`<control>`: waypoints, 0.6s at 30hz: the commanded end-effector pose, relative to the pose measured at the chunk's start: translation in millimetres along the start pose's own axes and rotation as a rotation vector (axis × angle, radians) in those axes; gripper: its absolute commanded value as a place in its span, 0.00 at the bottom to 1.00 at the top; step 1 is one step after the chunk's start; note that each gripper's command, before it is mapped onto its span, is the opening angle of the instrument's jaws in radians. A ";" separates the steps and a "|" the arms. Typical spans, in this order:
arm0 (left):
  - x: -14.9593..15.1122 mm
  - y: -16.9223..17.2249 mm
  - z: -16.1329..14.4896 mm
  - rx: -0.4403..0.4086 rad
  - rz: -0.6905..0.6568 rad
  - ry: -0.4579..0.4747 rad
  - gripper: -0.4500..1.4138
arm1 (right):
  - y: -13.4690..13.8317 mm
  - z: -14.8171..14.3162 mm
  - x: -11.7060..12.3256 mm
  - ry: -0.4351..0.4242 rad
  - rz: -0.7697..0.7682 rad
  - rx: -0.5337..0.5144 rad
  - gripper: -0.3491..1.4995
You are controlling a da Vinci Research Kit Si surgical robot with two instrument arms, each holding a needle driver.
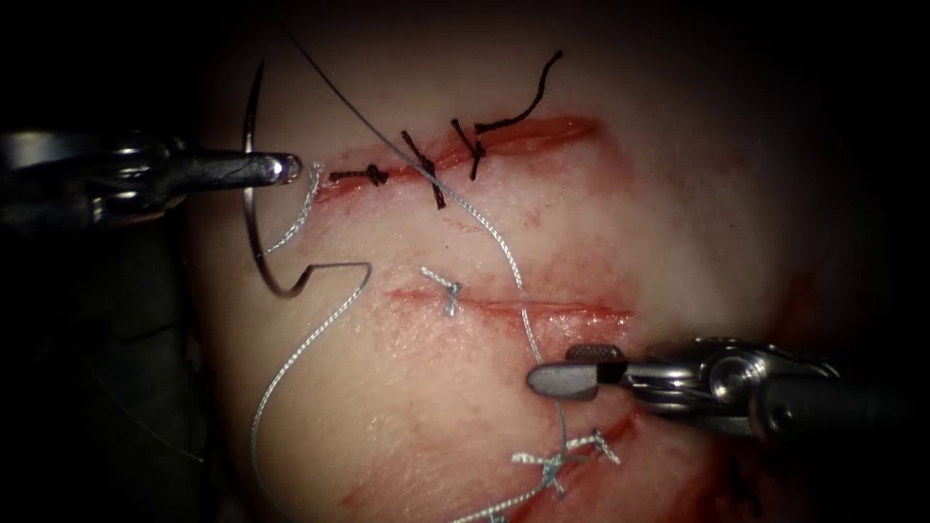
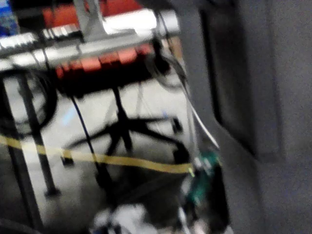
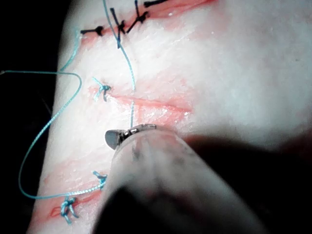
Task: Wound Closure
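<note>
Needle in my left tool, thread at my right

My left tool (image 1: pixel 287 168) comes in from the left with jaws closed on the needle (image 1: pixel 254 208) at about mid-curve; the needle stands free of the tissue (image 1: pixel 678 223), off its left edge, with one end up and its lower end hooked by the thread (image 1: pixel 291 373). That thread loops down the left side, and another run crosses the top cut (image 1: pixel 465 150) with its dark stitches (image 1: pixel 426 169) and passes the middle cut (image 1: pixel 513 308) down to my right tool (image 1: pixel 572 373). My right tool's jaws stand slightly apart beside the thread. Pale knots (image 1: pixel 557 465) sit below it, and red fluid (image 1: pixel 542 131) lines the cuts.
</note>
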 end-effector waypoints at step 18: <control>-0.5 -0.5 0.6 0.000 -0.002 -0.011 0.00 | -0.6 3.4 1.1 0.040 -0.041 0.031 0.50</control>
